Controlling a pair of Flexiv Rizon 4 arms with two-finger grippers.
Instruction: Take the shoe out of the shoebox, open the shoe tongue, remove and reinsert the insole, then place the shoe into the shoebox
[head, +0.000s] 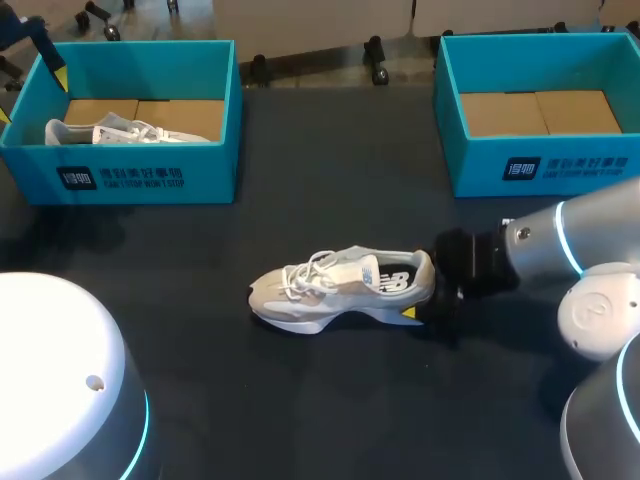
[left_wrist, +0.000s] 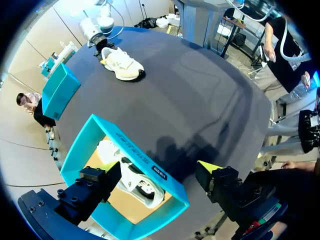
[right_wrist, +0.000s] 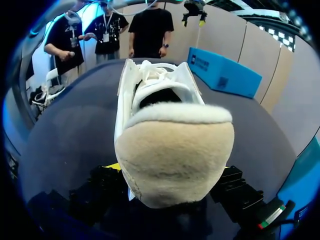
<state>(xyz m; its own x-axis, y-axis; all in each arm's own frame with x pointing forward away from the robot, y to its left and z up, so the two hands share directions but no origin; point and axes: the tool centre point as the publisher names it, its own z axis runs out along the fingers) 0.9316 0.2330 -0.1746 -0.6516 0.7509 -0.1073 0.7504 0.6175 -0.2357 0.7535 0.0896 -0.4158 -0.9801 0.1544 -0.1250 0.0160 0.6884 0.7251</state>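
The white sneaker (head: 340, 290) stands upright on its sole in the middle of the dark table (head: 300, 410), outside both boxes, with its toe toward the left and its heel toward the right. The right gripper (head: 430, 292) is at table height right at the heel. In the right wrist view the fuzzy heel lies directly ahead and covers most of the gripper, so I cannot tell whether it has hold of the shoe. The shoe's opening is dark, and the insole with its white logo can be made out.

The left gripper (left_wrist: 159, 169) hangs wide open and empty above the near wall of the left shoebox (left_wrist: 75, 150). A second white sneaker (left_wrist: 130, 180) lies in this box, partly hidden by that wall. The right shoebox (head: 540, 165) shows only its cardboard floor.
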